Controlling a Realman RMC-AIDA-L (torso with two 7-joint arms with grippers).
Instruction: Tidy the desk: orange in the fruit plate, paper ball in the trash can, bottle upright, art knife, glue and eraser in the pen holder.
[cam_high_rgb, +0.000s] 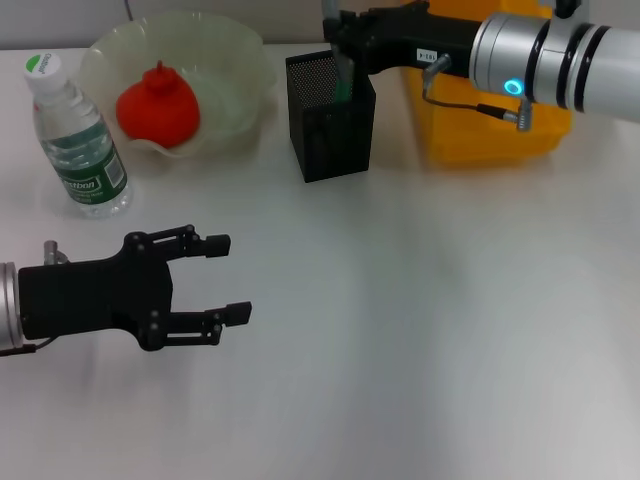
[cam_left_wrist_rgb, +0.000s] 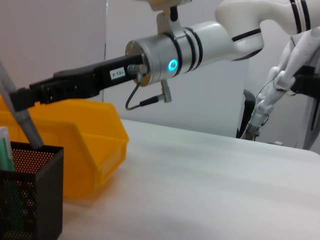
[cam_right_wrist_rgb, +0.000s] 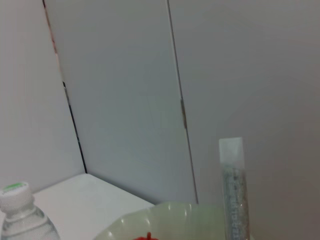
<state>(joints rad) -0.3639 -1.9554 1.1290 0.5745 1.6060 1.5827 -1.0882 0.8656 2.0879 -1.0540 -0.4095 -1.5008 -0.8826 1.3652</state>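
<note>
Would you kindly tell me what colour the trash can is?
Bright yellow; the trash can shows best in the left wrist view.

Upper left, the bottle stands beside the fruit plate holding the orange; pen holder centre, trash can apparently just right.

Black mesh pen holder, seemingly metal

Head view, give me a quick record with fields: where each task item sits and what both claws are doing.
orange: in the fruit plate
bottle: upright, beside the plate
pen holder: standing, a grey stick-like item leaning out of it
trash can: behind the right arm
right claw: over the pen holder, at the grey item; fingers closed on it
left claw: open, empty, low over the table's near left part
</note>
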